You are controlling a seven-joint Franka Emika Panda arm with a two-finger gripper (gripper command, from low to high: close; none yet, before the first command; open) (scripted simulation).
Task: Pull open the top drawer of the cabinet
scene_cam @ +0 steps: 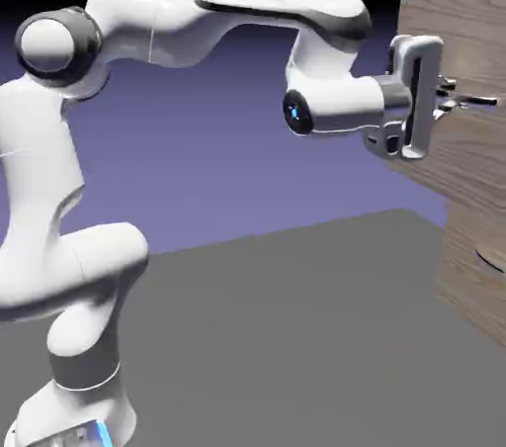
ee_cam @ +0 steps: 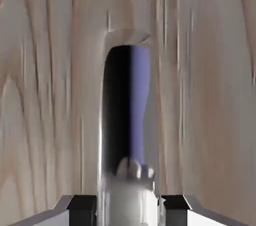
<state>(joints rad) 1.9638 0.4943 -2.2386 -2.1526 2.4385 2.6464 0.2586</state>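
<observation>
Wood-grain fills what we see ahead of the pincer: the cabinet stands directly in front of it, tall and grey-brown; its top drawer spreads across the whole hand view, front face close and square to the pincer; we cannot tell from the exterior view whether that front has come out at all. The arm reaches level from behind the pincer toward the cabinet; the pincer sits at the drawer front, and the silvery bar handle runs up between its two dark fingertips, which press against it on either side, so we judge it clamped on the handle. We judge the grasp made and the pull in hand; next we need a straight draw back, away from the cabinet, grip firm, wrist level.
</observation>
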